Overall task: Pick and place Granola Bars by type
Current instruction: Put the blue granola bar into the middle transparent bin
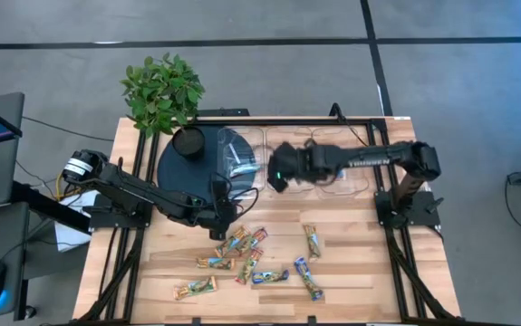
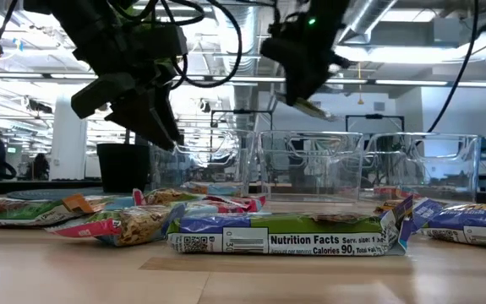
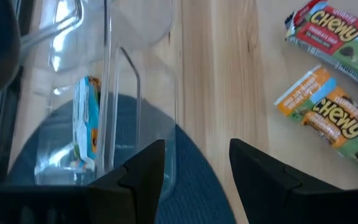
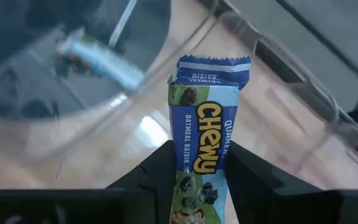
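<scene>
Several granola bars in green-tan, blue and red-orange wrappers lie flat on the wooden table's middle and near part. Clear bins stand in a row at the far side; the left one holds a blue bar. My right gripper hangs above the bins, shut on a blue Chewy bar. My left gripper stands open and empty over the table by the left bin's near wall, just beyond the loose bars. My right gripper pinches the blue bar between its two fingers across its width, at the long edges around its middle. The fingers slant down from the table's right side and lie along the bar. Its crimped end sticks out past the fingertips, clear of bins and table.
A dark round mat lies under the left bin, with a black pot and a leafy plant at the far left corner. Bare wood shows along the table's near edge and right side.
</scene>
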Robot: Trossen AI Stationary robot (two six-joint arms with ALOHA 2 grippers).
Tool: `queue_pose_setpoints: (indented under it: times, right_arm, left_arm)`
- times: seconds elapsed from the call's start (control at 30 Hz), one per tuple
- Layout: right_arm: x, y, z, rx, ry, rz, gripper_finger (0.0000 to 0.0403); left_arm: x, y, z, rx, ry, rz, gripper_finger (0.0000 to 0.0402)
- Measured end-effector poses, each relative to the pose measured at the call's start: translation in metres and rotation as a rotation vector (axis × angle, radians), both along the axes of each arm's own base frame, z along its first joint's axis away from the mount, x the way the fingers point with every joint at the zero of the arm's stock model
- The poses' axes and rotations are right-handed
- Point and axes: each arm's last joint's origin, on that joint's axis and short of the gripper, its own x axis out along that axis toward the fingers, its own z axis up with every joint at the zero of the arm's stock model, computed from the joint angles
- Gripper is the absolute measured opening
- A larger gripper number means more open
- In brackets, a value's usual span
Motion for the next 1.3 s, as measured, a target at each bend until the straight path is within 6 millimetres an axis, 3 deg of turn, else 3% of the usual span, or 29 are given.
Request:
queue_pose_setpoints:
  times: [0.17, 0.33, 0.5, 0.9, 1.3]
  right_arm:
    - [0.007, -0.044, -0.005, 0.037, -0.067, -0.091, 0.0118]
    - [0.01, -0.076, -0.032, 0.112, -0.018, -0.17, 0.0118]
    - [0.017, -0.096, -0.062, 0.174, 0.031, -0.206, 0.0118]
    - [0.024, -0.12, -0.11, 0.314, 0.087, -0.229, 0.0118]
    - [0.024, -0.121, -0.11, 0.298, 0.108, -0.183, 0.014]
  left_arm:
    - [-0.008, 0.001, -0.004, -0.019, 0.057, 0.061, 0.0176]
    - [-0.013, -0.001, -0.006, -0.024, 0.089, 0.098, 0.0176]
    - [-0.018, -0.005, -0.012, -0.02, 0.101, 0.087, 0.0176]
    - [-0.023, -0.007, -0.015, -0.034, 0.103, 0.118, 0.0176]
    - [-0.023, -0.007, -0.016, -0.036, 0.108, 0.125, 0.0176]
